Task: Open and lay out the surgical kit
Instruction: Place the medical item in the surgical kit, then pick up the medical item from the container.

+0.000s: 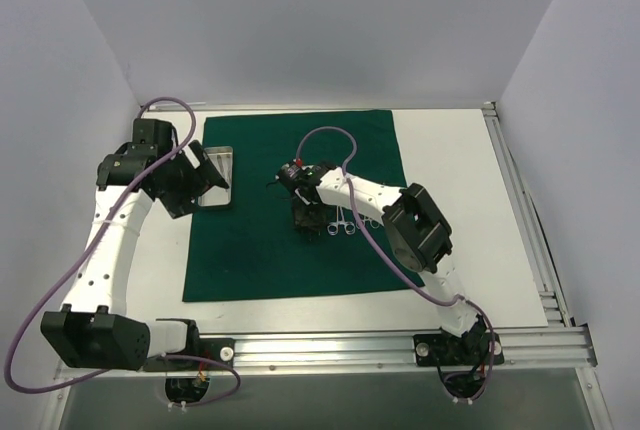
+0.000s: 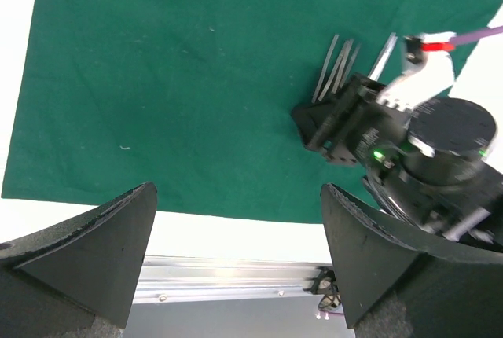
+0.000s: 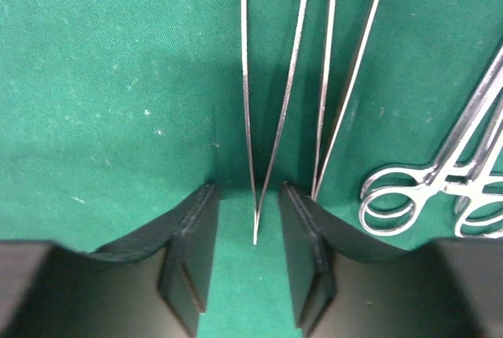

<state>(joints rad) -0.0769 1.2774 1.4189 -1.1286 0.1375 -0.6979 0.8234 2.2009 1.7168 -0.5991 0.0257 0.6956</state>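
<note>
Right wrist view: the right gripper (image 3: pixel 247 192) is spread, straddling the tweezers' (image 3: pixel 255 224) joined end, with forceps (image 3: pixel 424 181) close at lower right. The left gripper (image 2: pixel 237 192) is spread wide over the drape's (image 2: pixel 157 78) left edge.

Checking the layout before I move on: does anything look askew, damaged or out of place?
Nothing stands out. The drape lies flat and the tray sits near its left edge. Two tweezers and the forceps lie side by side mid-drape. The open right end effector straddles one pair's joined end.
</note>
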